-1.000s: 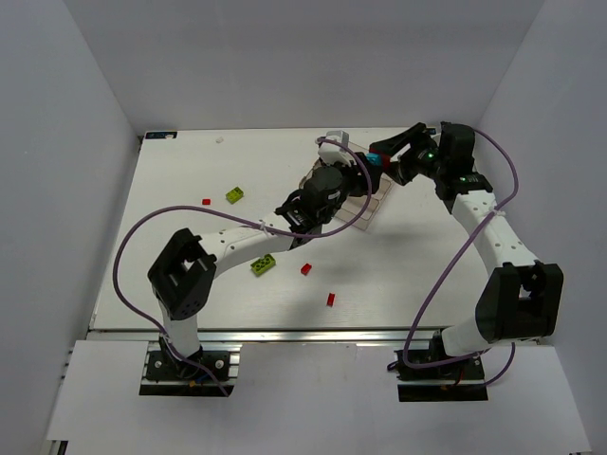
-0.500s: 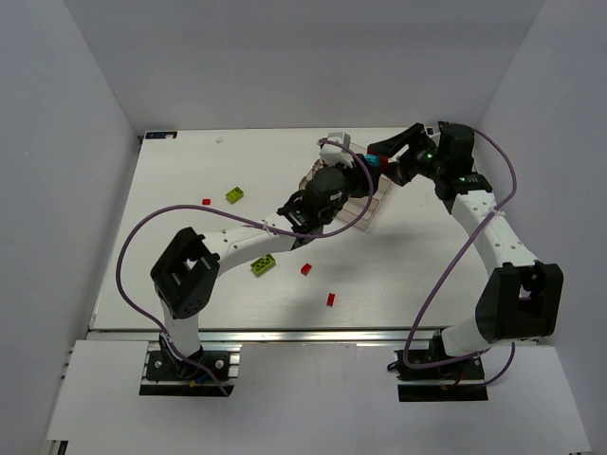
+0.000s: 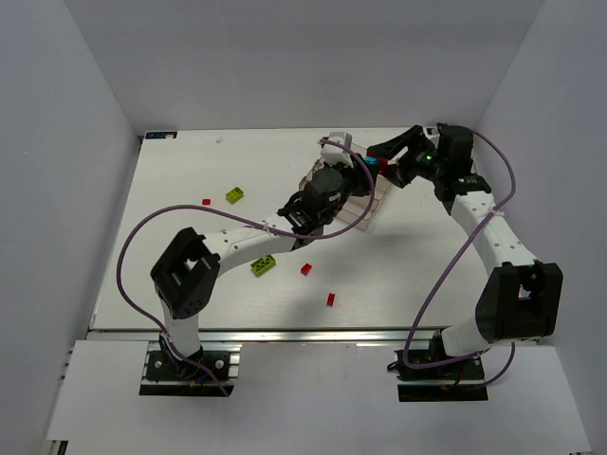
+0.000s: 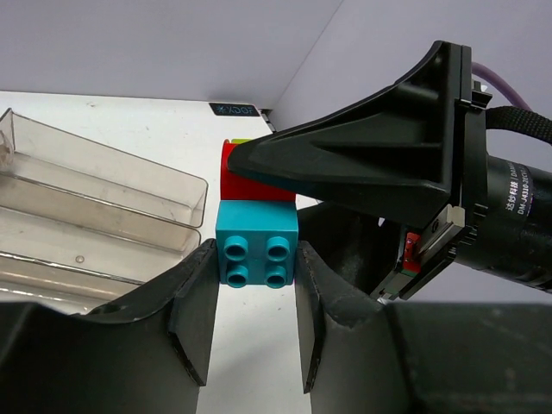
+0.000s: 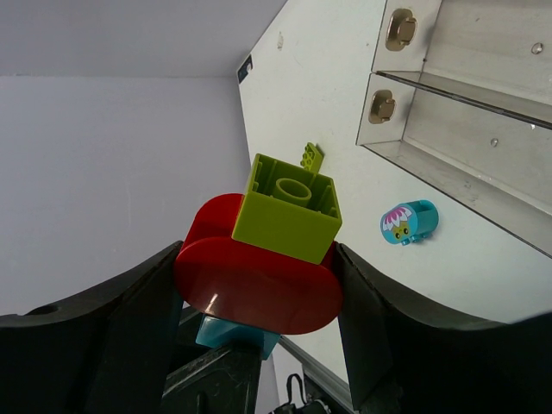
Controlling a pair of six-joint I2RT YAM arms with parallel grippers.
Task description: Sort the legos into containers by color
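Holding still by the tray (image 4: 103,185), left gripper (image 4: 255,269) clamped on cyan brick (image 4: 257,241), right gripper (image 5: 259,302) clamped on red brick (image 5: 250,278); stack not yet separated.

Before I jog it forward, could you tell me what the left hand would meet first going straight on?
The left hand grips the cyan brick; straight ahead come the red piece joined to it, then the right hand holding that piece, though depth is unclear.

Cyan brick (image 4: 257,250), red brick (image 5: 259,285) and lime brick (image 5: 289,211) hang stacked near clear tray (image 4: 103,185).
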